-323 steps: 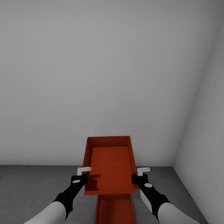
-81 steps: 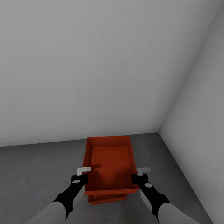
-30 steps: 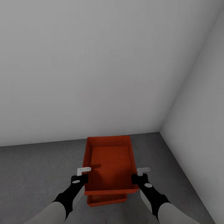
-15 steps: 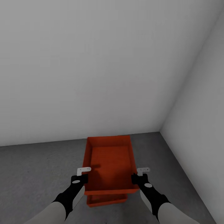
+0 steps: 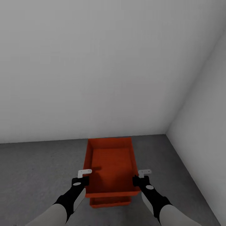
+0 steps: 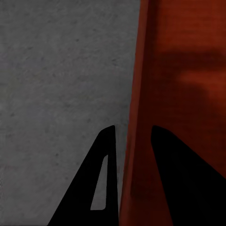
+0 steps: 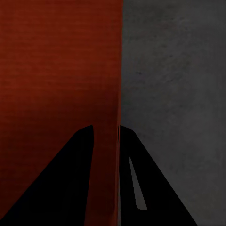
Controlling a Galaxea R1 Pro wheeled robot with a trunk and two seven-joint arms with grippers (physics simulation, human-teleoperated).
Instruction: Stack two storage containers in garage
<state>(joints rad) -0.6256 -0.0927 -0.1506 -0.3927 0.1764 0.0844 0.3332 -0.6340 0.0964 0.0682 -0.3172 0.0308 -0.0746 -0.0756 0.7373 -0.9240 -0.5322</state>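
Stacking step in hand, by my reading. On the left, the left gripper [image 5: 82, 179] pinches the held container [image 5: 110, 166] by its left wall, one finger [image 6: 92, 188] outside, the other inside, the wall clamped between. That bin hangs above the lower container [image 5: 110, 201], whose near edge peeks out just below the fingertips on the concrete floor [image 5: 37, 175]. On the right, the right gripper [image 5: 140, 179] pinches the right wall the same way, its outer finger [image 7: 150, 188] over bare concrete. The next move calls for an even descent, keeping both walls level, then letting go. Grey walls [image 5: 94, 69] stand beyond the fingers; nothing blocks the drop.
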